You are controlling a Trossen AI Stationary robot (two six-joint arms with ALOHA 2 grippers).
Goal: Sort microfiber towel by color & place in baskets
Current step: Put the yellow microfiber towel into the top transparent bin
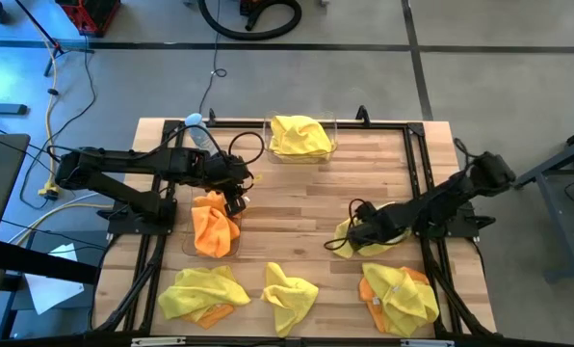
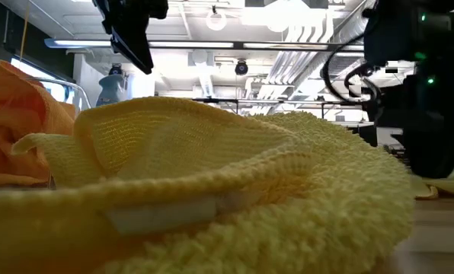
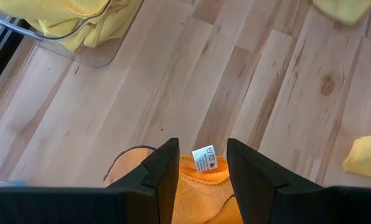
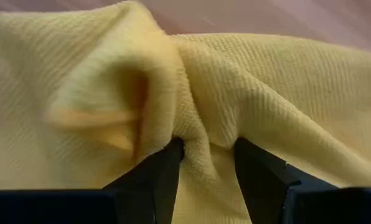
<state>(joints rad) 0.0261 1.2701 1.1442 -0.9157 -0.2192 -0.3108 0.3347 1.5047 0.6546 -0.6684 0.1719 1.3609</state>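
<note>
The right hand [image 4: 204,163] was down on a yellow towel [image 1: 356,234] at the right side of the tabletop [image 1: 297,193], its two dark fingers [image 4: 157,177] set around a raised fold of the cloth — not yet pinching it, as far as the wrist view showed. The step, I judged, was lifting this towel toward the far clear basket [image 1: 331,145], which already held a yellow one [image 1: 300,135]. To do it well the pinch needed to take enough of the fold, and the lift had to clear the basket's low wall before release.

The left hand [image 3: 201,180] hovered above the near-left basket [image 1: 188,248] — fingers apart, gripping nothing, the orange towel [image 1: 215,224] and its white tag [image 3: 204,158] just below. More towels, yellow and orange, lay along the near edge.
</note>
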